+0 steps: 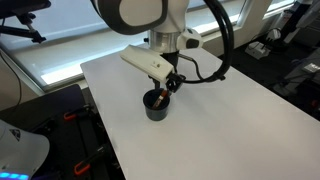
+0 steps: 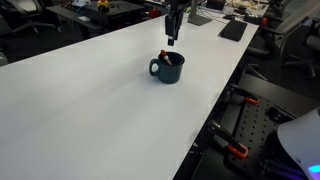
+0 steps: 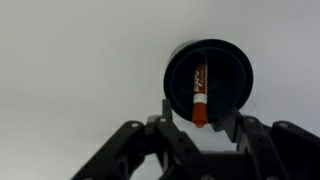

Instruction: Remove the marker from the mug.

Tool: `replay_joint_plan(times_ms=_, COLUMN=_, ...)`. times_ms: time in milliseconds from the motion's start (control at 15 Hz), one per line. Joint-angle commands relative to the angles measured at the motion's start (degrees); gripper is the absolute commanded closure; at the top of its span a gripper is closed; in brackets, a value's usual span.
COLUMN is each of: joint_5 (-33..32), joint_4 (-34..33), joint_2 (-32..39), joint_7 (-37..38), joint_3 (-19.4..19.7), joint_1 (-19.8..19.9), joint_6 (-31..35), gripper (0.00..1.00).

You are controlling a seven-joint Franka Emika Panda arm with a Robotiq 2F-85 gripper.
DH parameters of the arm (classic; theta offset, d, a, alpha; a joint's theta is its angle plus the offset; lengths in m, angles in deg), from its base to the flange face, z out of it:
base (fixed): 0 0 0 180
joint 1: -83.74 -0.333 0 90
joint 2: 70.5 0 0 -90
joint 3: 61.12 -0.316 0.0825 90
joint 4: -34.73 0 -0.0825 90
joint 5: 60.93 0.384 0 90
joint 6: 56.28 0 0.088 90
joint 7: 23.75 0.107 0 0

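The near-black mug [image 3: 208, 75] stands on the white table, seen from above in the wrist view. The marker [image 3: 199, 92] leans inside it, with its red-orange end at the near rim. My gripper [image 3: 200, 116] hangs just above the mug, open, one finger on each side of the red-orange end and not touching it. In both exterior views the mug [image 1: 156, 106] [image 2: 170, 68] stands under the gripper [image 1: 172, 86] [image 2: 172, 38]. The marker's red end [image 2: 163, 56] peeks over the rim.
The white table [image 1: 220, 110] spreads wide around the mug. Its edges drop to black equipment with orange clamps [image 2: 238, 150]. Desks with office clutter [image 2: 232, 28] stand beyond the far edge.
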Motion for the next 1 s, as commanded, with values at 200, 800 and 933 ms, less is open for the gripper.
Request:
replay_joint_plan(times_ms=200, joint_5=3.21, joint_4=0.96, joint_2=1.08, joint_7=-5.02, joint_3=-1.65, joint_1=0.00, joint_6=3.01, gripper=0.54)
replay_joint_plan(times_ms=800, joint_5=11.72, joint_4=1.13, joint_2=3.64, joint_7=-12.58, joint_3=-3.36, joint_1=1.30, joint_6=9.97, gripper=0.52)
replay_joint_plan(times_ms=933, joint_5=13.13, joint_4=1.20, joint_2=3.95, joint_7=-13.20, joint_3=-3.80, joint_1=1.41, joint_6=9.74, gripper=0.50)
